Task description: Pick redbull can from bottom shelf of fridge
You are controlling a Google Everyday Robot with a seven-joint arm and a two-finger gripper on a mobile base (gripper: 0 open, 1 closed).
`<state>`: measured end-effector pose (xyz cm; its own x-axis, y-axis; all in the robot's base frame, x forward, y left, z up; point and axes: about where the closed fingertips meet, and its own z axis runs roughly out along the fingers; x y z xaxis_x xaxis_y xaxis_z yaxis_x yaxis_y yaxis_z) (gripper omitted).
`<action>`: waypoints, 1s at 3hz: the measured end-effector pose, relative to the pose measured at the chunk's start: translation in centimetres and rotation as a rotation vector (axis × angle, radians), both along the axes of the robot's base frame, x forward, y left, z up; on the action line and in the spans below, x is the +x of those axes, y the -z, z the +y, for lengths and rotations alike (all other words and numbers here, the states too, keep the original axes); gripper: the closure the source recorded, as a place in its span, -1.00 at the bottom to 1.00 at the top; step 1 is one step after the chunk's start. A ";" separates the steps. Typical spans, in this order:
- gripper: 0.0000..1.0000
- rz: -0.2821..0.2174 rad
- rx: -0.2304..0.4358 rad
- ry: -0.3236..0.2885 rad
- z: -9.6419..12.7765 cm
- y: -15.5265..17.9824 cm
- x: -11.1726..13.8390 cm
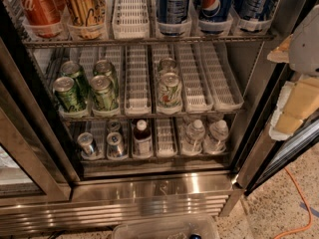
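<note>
The fridge [149, 188] stands with its door open, and I look down into it. Two slim redbull cans with silver tops [87, 144] [116, 144] stand side by side at the left end of the bottom shelf [154, 159], in white slotted lanes. A third small can top shows behind them [114, 127]. My gripper [295, 101] is at the right edge of the view, outside the fridge at about middle-shelf height. It is far to the right of the redbull cans and holds nothing I can see.
On the bottom shelf are also a dark bottle with a white cap [142, 138] and two water bottles [194, 133] [217, 133]. Green cans [70, 93] fill the middle shelf's left side. Cola cans stand on the top shelf. A clear bin [164, 228] and an orange cable [299, 208] lie on the floor.
</note>
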<state>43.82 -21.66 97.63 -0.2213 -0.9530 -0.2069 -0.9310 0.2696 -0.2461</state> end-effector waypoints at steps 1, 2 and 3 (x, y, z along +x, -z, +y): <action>-1.00 0.000 0.000 0.000 0.0 0.0 0.0; -1.00 -0.056 -0.016 -0.004 0.2 -0.1 -0.1; -1.00 -0.074 0.048 -0.015 2.2 2.5 0.5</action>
<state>44.29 -19.49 95.09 -0.1894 -0.9446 -0.2679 -0.9149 0.2689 -0.3013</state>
